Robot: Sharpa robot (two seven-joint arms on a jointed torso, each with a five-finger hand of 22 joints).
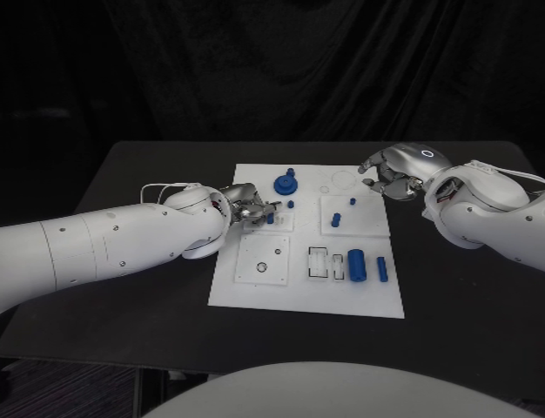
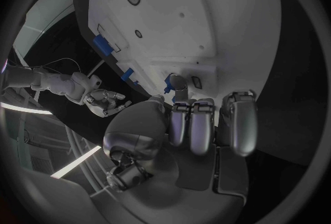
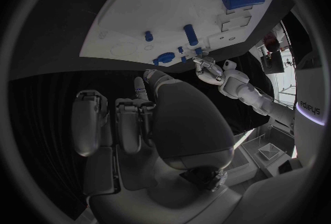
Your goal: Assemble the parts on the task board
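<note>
The white board [image 1: 308,296] lies mid-worktop [image 1: 135,165]. The left hand [image 1: 250,209] sits at the board's left edge, its fingers curled over a small blue peg [image 2: 168,84]; whether it actually grips the peg I cannot tell. The right hand [image 1: 392,174] hovers over the board's far right corner with fingers curled in, holding nothing visible. A blue knob [image 1: 285,183] stands far left on the board, a blue cylinder [image 1: 358,263] near right.
</note>
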